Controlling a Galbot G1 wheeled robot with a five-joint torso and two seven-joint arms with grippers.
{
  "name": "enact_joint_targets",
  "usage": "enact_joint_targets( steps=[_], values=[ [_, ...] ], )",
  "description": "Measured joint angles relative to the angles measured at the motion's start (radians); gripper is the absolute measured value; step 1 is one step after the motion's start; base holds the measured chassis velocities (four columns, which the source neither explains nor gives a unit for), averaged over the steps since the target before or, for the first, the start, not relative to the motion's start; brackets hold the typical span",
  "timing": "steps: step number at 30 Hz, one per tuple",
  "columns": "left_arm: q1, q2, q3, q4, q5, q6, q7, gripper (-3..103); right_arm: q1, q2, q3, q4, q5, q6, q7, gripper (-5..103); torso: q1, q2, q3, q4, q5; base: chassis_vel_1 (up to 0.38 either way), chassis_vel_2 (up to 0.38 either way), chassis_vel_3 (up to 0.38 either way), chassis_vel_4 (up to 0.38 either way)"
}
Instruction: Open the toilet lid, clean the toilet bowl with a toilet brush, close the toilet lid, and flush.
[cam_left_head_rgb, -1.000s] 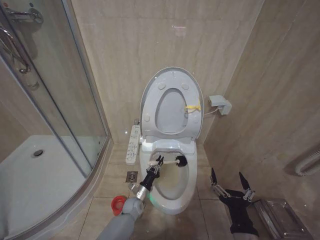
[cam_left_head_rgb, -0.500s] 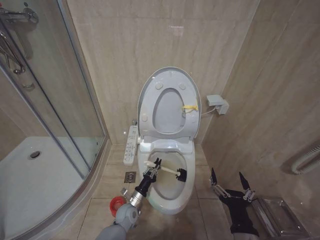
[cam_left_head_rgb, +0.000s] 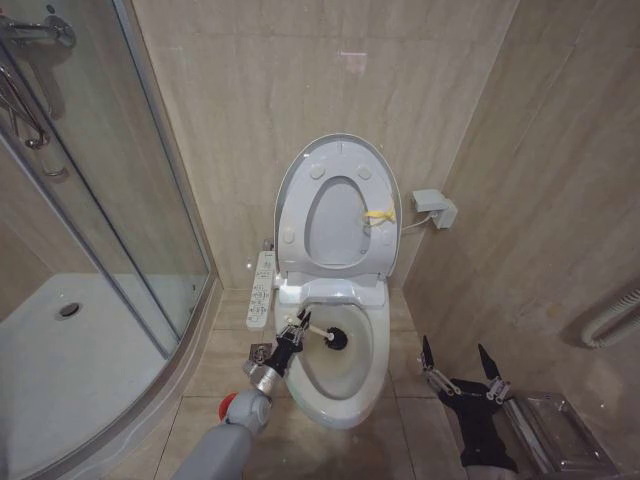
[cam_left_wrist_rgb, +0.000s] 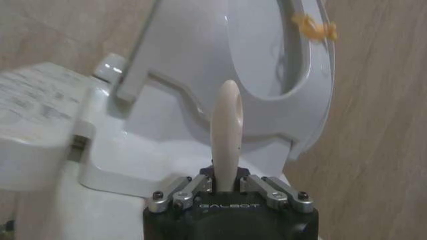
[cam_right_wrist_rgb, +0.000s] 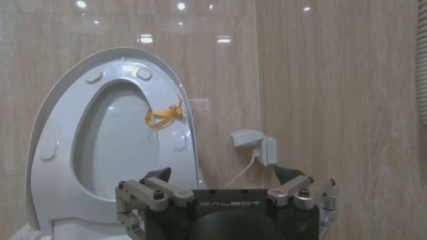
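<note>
Left claw (cam_left_head_rgb: 296, 330) clamped on toilet brush (cam_left_head_rgb: 322, 336) handle; bristle head lies rightward inside toilet bowl (cam_left_head_rgb: 378, 345). Right claw (cam_left_head_rgb: 460, 364) open, idle.

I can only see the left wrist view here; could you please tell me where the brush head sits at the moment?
Observer: The head view shows the dark head of the toilet brush inside the toilet bowl, toward its back part; the left gripper holds the handle over the near-left rim.
Operator: Thank you. Is the cover fully up?
Observer: Yes, the toilet lid stands raised against the wall, with the seat ring up against it.
Operator: And where is the other arm?
Observer: The right gripper is low beside the bowl, fingers spread, holding nothing.
</note>
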Motion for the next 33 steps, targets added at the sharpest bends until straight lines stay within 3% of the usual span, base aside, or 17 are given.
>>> enact_joint_targets(
  steps=[4,6,7,8,10,11,16,23,26,29,30,31,33],
  values=[
    [-0.057,-0.066,-0.003,0.108,0.053,-0.014,0.013,18,0.0,0.0,0.0,0.0,0.0,0.0,0.0,100,0.0,0.0,0.0,0.0001,0.0002,0.0,0.0,0.0,0.0],
    [-0.084,-0.093,-0.001,0.153,0.021,-0.01,0.035,18,0.0,0.0,0.0,0.0,0.0,0.0,0.0,100,0.0,0.0,0.0,0.0015,0.0014,0.0,0.0,0.0,0.0],
    [-0.083,-0.097,0.009,0.147,-0.048,0.006,0.043,18,0.0,0.0,0.0,0.0,0.0,0.0,0.0,100,0.0,0.0,0.0,0.0017,0.0013,0.0,0.0,0.0,0.0],
    [-0.083,-0.097,0.009,0.147,-0.048,0.006,0.043,18,0.0,0.0,0.0,0.0,0.0,0.0,0.0,100,0.0,0.0,0.0,0.0017,0.0013,0.0,0.0,0.0,0.0],
    [-0.055,-0.085,0.035,0.07,-0.189,0.051,0.044,18,0.0,0.0,0.0,0.0,0.0,0.0,0.0,100,0.0,0.0,0.0,-0.0009,-0.0016,0.0,0.0,0.0,0.0],
    [-0.034,-0.069,0.042,0.023,-0.246,0.07,0.041,18,0.0,0.0,0.0,0.0,0.0,0.0,0.0,100,0.0,0.0,0.0,-0.0012,-0.0012,0.0,0.0,0.0,0.0],
    [0.026,-0.009,0.049,-0.103,-0.34,0.105,0.034,19,0.0,0.0,0.0,0.0,0.0,0.0,0.0,100,0.0,0.0,0.0,-0.0008,-0.0005,0.0,0.0,0.0,0.0],
    [0.065,0.027,0.053,-0.201,-0.398,0.136,0.01,19,0.0,0.0,0.0,0.0,0.0,0.0,0.0,100,0.0,0.0,0.0,-0.0003,-0.0003,0.0,0.0,0.0,0.0],
    [0.07,0.033,0.06,-0.216,-0.374,0.144,-0.008,19,0.0,0.0,0.0,0.0,0.0,0.0,0.0,100,0.0,0.0,0.0,-0.0003,-0.0003,0.0,0.0,0.0,0.0],
    [0.056,0.026,0.062,-0.133,-0.18,0.125,-0.027,19,0.0,0.0,0.0,0.0,0.0,0.0,0.0,100,0.0,0.0,0.0,-0.0001,0.0,0.0,0.0,0.0,0.0],
    [0.056,0.026,0.062,-0.133,-0.18,0.125,-0.027,19,0.0,0.0,0.0,0.0,0.0,0.0,0.0,100,0.0,0.0,0.0,-0.0001,0.0,0.0,0.0,0.0,0.0],
    [0.051,0.024,0.064,-0.109,-0.109,0.116,-0.032,19,0.0,0.0,0.0,0.0,0.0,0.0,0.0,100,0.0,0.0,0.0,0.0006,-0.0003,0.0,0.0,0.0,0.0],
    [0.048,0.026,0.068,-0.1,-0.05,0.109,-0.043,18,0.0,0.0,0.0,0.0,0.0,0.0,0.0,100,0.0,0.0,0.0,0.0,0.0,0.0,0.0,0.0,0.0]
  ],
)
